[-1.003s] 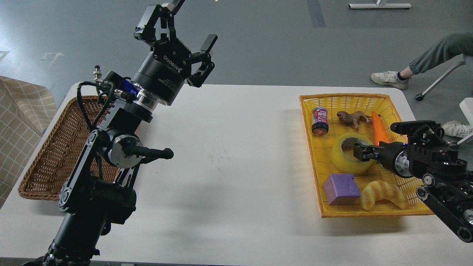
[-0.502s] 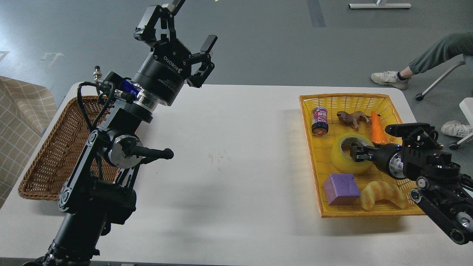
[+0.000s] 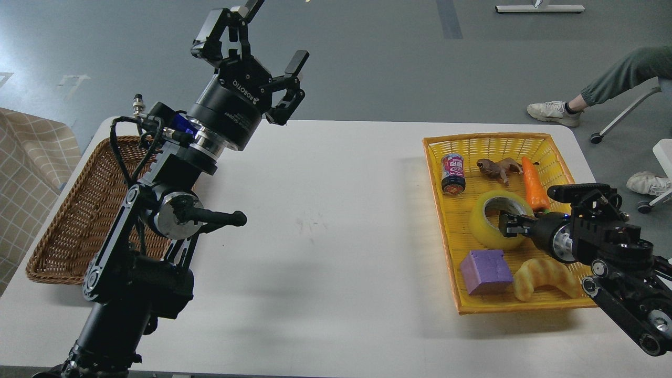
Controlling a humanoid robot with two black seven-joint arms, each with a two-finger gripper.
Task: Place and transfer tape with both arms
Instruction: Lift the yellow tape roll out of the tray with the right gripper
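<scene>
- Fingers of right gripper sit at the tape's near-right rim, tips reaching into the core hole; seen end-on and dark, so can't tell whether they're clamped on the wall or just around it.
- Tape lies flat in yellow basket, hole facing up, mid-basket. Gripper comes in from its right, roughly level with the rim.
- Roll has no long axis in plan; what matters is the wall: one finger inside the core, one outside looks like the intended pinch.
- Right arm is at the tape; left gripper is well apart, raised over the table's far-left, fingers spread wide, holding nothing.
- Neighbours are tight: carrot just right of the roll, purple cube and croissant toy just in front, can and toy animal behind. A straight-up lift looks safest.
- Basket sits on white table, right side; brown wicker basket at left edge. Bare middle is the likely handover zone.
- Seated person's leg beyond the far-right corner.
</scene>
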